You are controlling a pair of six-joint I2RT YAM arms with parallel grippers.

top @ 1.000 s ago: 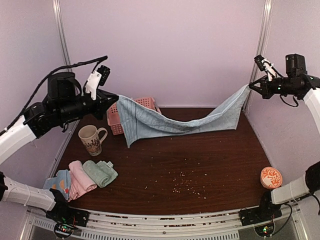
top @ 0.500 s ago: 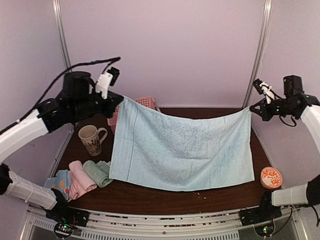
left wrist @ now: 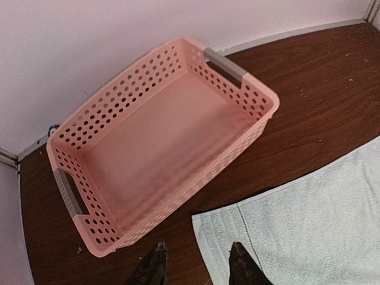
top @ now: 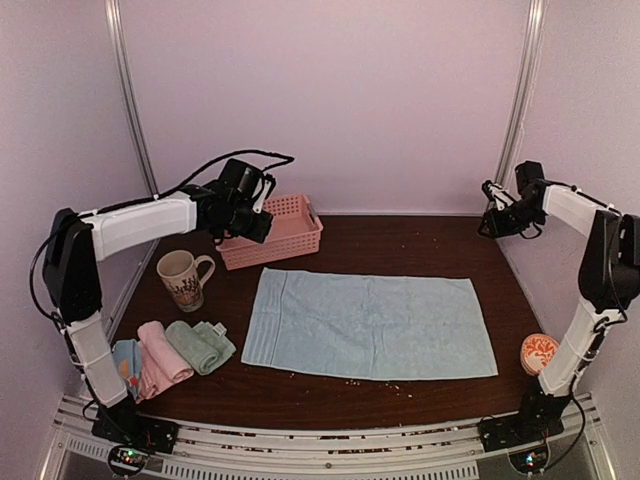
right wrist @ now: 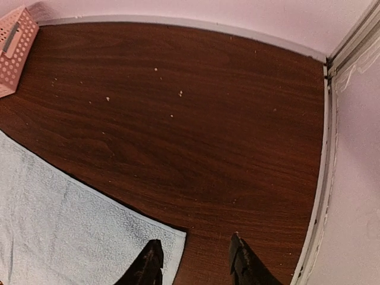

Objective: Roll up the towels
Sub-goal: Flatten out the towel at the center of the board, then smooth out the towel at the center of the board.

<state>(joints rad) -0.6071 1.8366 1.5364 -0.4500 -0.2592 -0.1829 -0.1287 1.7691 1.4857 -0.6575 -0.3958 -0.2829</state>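
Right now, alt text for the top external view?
A light blue towel lies spread flat on the dark table, with the left arm by a pink basket and the right arm at the far right corner. Three rolled towels and a mug sit at left.

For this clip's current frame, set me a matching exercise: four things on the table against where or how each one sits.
Column one:
1. light blue towel
2. pink basket
3. mug
4. orange patterned disc

Column two:
A. at the near right edge of the table
B. spread flat in the middle
C. empty, at the back left
D. upright on the left side, nearer than the basket

Pairs: 1-B, 2-C, 3-D, 4-A
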